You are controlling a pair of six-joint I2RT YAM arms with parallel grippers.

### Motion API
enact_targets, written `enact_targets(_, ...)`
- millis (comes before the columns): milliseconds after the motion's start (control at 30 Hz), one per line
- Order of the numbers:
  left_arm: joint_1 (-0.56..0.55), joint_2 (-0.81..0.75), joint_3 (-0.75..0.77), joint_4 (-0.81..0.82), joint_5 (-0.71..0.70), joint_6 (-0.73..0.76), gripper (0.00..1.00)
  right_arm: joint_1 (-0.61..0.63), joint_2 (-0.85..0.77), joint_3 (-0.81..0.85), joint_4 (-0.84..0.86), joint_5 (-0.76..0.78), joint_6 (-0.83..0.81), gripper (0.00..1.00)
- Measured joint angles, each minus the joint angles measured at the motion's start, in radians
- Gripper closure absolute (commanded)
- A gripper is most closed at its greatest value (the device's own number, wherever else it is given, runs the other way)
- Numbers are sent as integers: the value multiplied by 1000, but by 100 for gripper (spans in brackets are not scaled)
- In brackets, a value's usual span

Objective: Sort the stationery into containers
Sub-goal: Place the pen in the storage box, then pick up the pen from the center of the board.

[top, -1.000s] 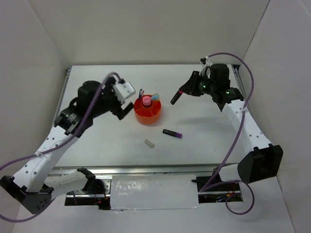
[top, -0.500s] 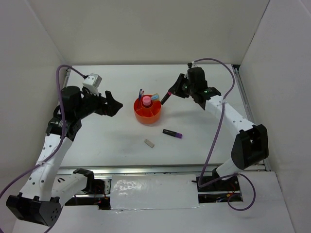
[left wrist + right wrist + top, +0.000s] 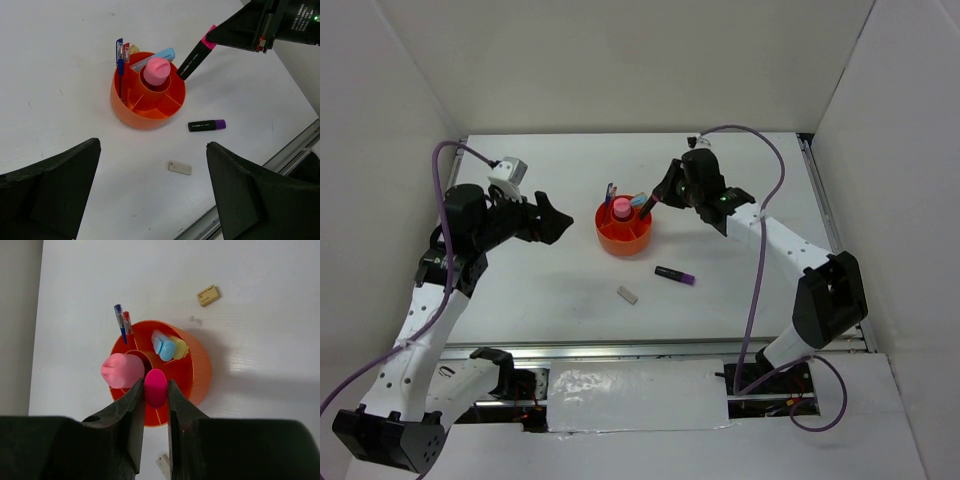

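Observation:
The orange organizer (image 3: pixel 620 244) stands mid-table. Its central cup holds a pink cylinder (image 3: pixel 621 208); a light blue marker (image 3: pixel 164 346), a yellow marker (image 3: pixel 178 347), a thin blue pen (image 3: pixel 119 65) and a red pen (image 3: pixel 127 322) stand in its compartments. My right gripper (image 3: pixel 665 190) is shut on a pink-black marker (image 3: pixel 196 52), tilted with its black end over the organizer's right rim. A purple-black marker (image 3: pixel 675 275) and a grey-white eraser (image 3: pixel 628 294) lie on the table in front of the organizer. My left gripper (image 3: pixel 552 218) hangs open to the organizer's left, holding nothing.
White walls close in the table at the left, back and right. A metal rail (image 3: pixel 295 150) runs along the near edge. The right arm's purple cable (image 3: pixel 770 170) loops over the back right of the table.
My right gripper has carried the pink-black marker leftward, from well right of the organizer to over its rim. The left arm pulled back left from the organizer, then held still.

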Motion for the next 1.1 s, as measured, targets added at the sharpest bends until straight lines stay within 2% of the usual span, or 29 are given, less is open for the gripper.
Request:
enact_targets(133, 0, -4, -5, -1, 0, 3, 1, 29, 41, 0, 6, 16, -3, 92)
enact_targets(233, 0, -8, -5, -2, 0, 7, 1, 39, 75, 0, 5, 23, -8, 81)
enact_targets(267, 0, -11, -6, -2, 0, 8, 1, 41, 84, 0, 3, 23, -9, 70)
enact_targets(367, 2, -24, -12, -3, 1, 23, 1, 41, 105, 1, 1, 19, -13, 51)
enact_targets(433, 2, -32, -17, -3, 2, 26, 1, 41, 111, 2, 1, 14, -16, 42)
enact_targets(533, 2, -35, -18, -3, 4, 29, 1, 45, 113, 2, -1, 2, -23, 35)
enact_targets(667, 3, -39, -18, -3, 6, 32, 1, 49, 109, 2, -4, -50, -39, 36)
enact_targets(800, 11, -48, -18, -3, 27, 62, 1, 18, 67, 8, -59, -177, -126, 40)
enact_targets(967, 29, -58, -17, -29, 131, 161, 1, -142, -62, 23, -215, -375, -384, 42)
enact_targets(1100, 32, -58, -17, -32, 222, 215, 4, -254, -195, -47, -307, -437, -624, 45)
